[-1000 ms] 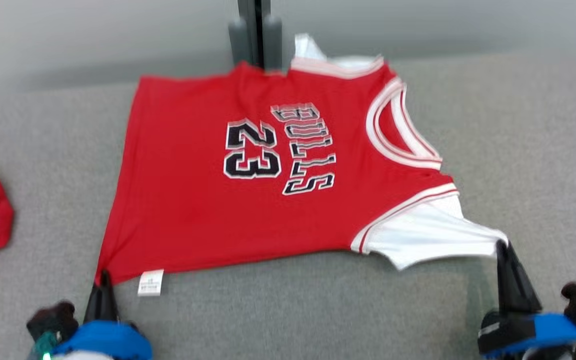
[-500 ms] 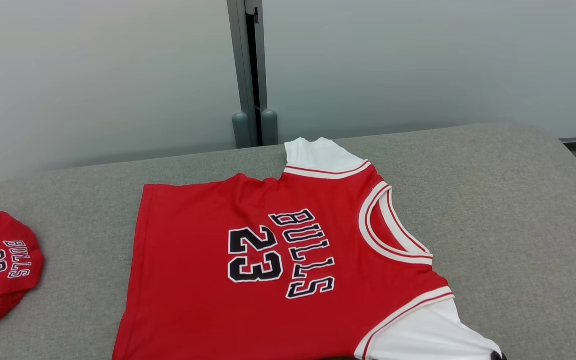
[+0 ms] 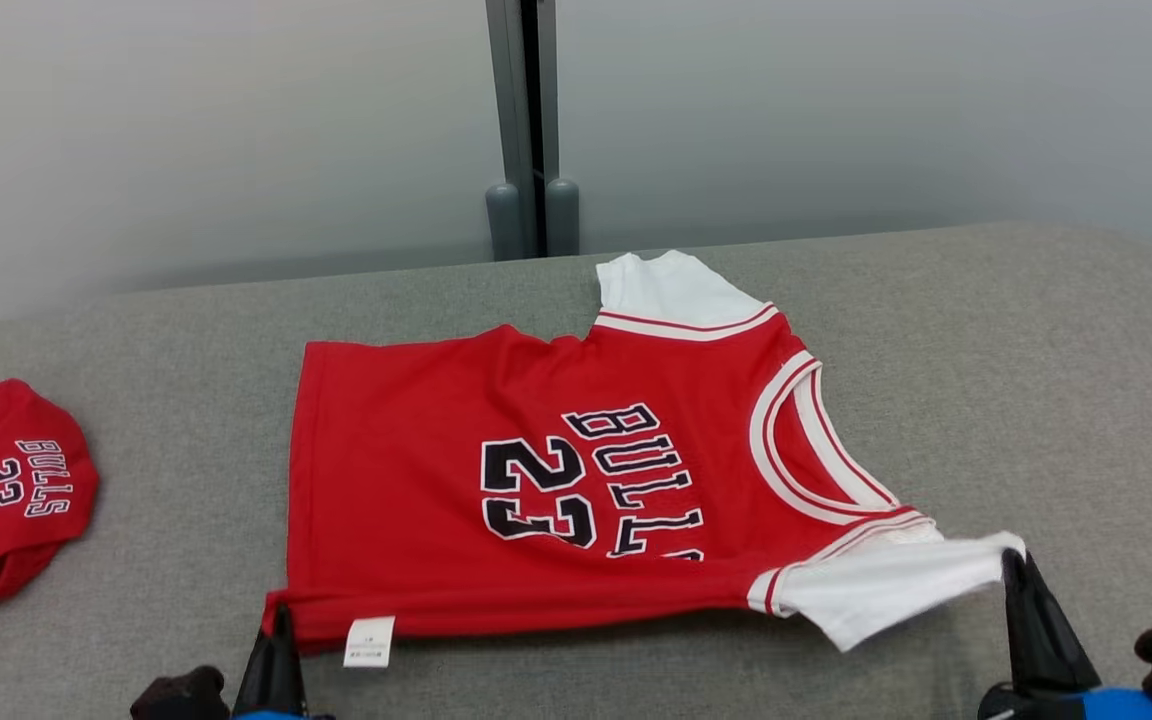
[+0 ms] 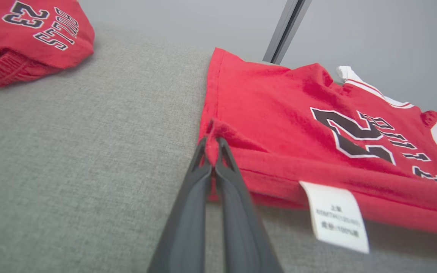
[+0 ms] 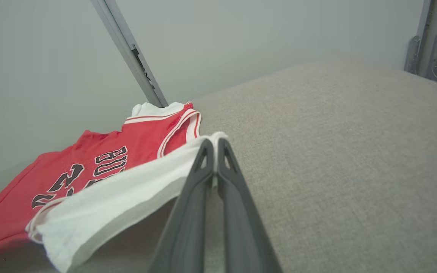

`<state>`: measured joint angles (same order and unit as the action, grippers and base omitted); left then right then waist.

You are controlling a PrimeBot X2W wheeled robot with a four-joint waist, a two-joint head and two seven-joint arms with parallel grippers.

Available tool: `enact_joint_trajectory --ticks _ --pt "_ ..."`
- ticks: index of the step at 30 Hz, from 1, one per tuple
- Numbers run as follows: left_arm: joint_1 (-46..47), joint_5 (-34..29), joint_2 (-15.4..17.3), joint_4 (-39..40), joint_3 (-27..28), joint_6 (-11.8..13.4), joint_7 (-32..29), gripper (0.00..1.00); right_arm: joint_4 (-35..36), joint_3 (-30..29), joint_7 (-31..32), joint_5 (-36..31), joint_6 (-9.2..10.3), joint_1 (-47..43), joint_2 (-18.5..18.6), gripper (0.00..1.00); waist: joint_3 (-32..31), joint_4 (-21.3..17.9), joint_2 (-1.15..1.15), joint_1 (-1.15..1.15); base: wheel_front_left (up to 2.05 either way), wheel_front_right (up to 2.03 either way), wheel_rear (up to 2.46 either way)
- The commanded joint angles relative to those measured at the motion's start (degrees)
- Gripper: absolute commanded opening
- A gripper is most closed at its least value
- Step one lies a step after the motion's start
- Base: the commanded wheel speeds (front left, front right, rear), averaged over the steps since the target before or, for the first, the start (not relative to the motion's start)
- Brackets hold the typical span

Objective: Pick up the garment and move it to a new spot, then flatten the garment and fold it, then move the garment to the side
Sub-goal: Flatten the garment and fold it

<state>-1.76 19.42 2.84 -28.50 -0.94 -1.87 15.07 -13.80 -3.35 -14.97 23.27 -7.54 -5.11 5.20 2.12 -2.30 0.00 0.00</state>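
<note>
Red jersey (image 3: 496, 480) lies on the grey table (image 3: 1036, 350) before you, your left gripper (image 3: 282, 612) clamped on its near hem corner (label (image 3: 369, 641) dangling beside), right gripper (image 3: 1012, 557) clamped on the white sleeve (image 3: 886, 585) tip.

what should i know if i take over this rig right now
Left gripper: shut on the near hem corner of the jersey.
Right gripper: shut on its white near sleeve.
Jersey lies spread on the grey table, near edge lifted and curled over. A second red garment sits at the far left.
Done: jersey laid out flat, by the look of it. Left: complete the fold, then move it aside.
</note>
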Motion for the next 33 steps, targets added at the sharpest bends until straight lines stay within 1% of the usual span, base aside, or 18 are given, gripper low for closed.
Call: enact_joint_trajectory --ticks 1,4,5,6,11,14,16,17,22,26,29,30,31,32,33 --pt "2.6 -0.6 0.1 -0.1 -0.8 0.1 0.1 0.00 -0.7 -0.4 -0.3 -0.4 0.10 3.0 0.1 0.00 1.6 1.1 0.00 0.00 0.00 0.00 0.00" --pt "5.6 -0.6 0.1 -1.0 -1.8 0.0 0.1 0.00 -2.1 -0.5 -0.3 -0.7 0.09 7.2 -0.1 0.00 3.4 1.7 0.00 0.00 0.00 0.00 0.00" --pt "5.6 -0.6 0.1 -1.0 -1.8 0.0 0.1 0.00 -2.1 -0.5 -0.3 -0.7 0.09 7.2 -0.1 0.00 3.4 1.7 0.00 0.00 0.00 0.00 0.00" --pt "7.4 -0.7 0.1 -1.6 -1.9 0.0 0.1 0.00 -3.2 -0.6 -0.3 -1.0 0.08 9.6 -0.3 0.00 4.5 2.1 0.00 0.00 0.00 0.00 0.00" --pt "11.7 -1.9 0.1 -4.0 -1.5 0.7 0.1 0.00 -6.8 -0.4 -0.3 -1.7 0.07 15.3 -0.6 0.00 7.2 2.4 0.00 0.00 0.00 0.00 0.00" --pt "14.5 -2.8 0.1 -5.9 -1.4 0.6 0.1 0.00 -9.3 -0.2 -0.3 -2.6 0.07 18.4 -0.6 0.00 8.7 2.6 0.00 0.00 0.00 0.00 0.00" --pt "15.5 -3.1 0.1 -6.6 -1.3 0.5 0.1 0.00 -10.2 -0.2 -0.3 -3.0 0.06 19.4 -0.6 0.00 9.1 2.7 0.00 0.00 0.00 0.00 0.00" --pt "17.5 -3.7 0.1 -7.9 -1.5 0.0 0.1 0.00 -11.7 -0.1 -0.3 -3.8 0.06 21.2 -0.6 0.00 10.0 2.9 0.00 0.00 0.00 0.00 0.00" --pt "20.9 -4.3 0.1 -10.3 -1.8 -0.1 0.1 0.00 -14.2 -0.6 -0.3 -5.4 0.06 25.0 -0.9 0.00 11.8 3.4 0.00 0.00 0.00 0.00 0.00" --pt "22.0 -4.0 0.1 -10.6 -1.5 0.4 0.1 0.00 -14.9 -1.0 -0.3 -6.5 0.06 26.8 -1.2 0.00 12.6 3.8 0.00 0.00 0.00 0.00 0.00" --pt "22.3 -4.0 0.1 -10.6 -2.0 0.1 0.1 0.00 -16.2 -1.0 -0.3 -7.4 0.06 28.0 -1.5 0.00 13.3 4.3 0.00 0.00 0.00 0.00 0.00" --pt "22.4 -3.9 0.1 -10.6 -2.2 -0.1 0.1 0.29 -16.9 -1.4 -0.3 -7.6 0.06 28.4 -1.5 0.00 13.4 4.4 0.00 0.00 0.00 0.00 0.00" --pt "22.4 -3.5 0.1 -10.2 -2.4 -0.3 0.1 0.95 -17.3 -1.8 -0.3 -7.8 0.06 28.7 -1.6 0.41 13.5 4.6 0.00 0.00 0.00 0.00 0.00" --pt "22.3 -3.4 0.1 -9.5 -2.5 -0.4 0.1 1.00 -17.3 -2.1 -0.3 -7.9 0.06 29.1 -1.6 0.85 13.5 4.7 0.00 0.00 0.00 0.00 0.00" --pt "21.9 -3.2 0.1 -8.9 -2.6 -0.5 0.1 1.00 -16.9 -2.6 -0.3 -8.1 0.06 29.2 -1.8 1.00 13.5 4.8 0.00 0.00 0.00 0.00 0.00"
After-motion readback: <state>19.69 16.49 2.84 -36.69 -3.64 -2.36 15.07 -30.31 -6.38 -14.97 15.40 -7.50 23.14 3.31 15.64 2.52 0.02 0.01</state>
